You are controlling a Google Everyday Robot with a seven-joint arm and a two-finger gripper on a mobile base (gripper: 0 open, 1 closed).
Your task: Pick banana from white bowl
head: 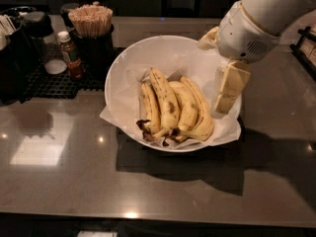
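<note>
We see the gripper (224,95) hovering over the three o'clock rim of the white bowl (114,78); it is open. The banana (165,100) lies mid-bowl among other bananas (197,113), its blackened stem toward six o'clock.

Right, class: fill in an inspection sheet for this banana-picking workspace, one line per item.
Surface: glossy dark counter, with light glare on it.
Job's things: banana, the longest and speckled, lies among other bananas in the white bowl, on crumpled paper.
Clutter: bottle, cup of wooden sticks and black mat, all at the left rear.
Grippers: gripper hangs over the bowl's right rim, to the right of the bananas.
Cables: nothing seen.
Surroundings: dark background; dark rack at the right edge.
</note>
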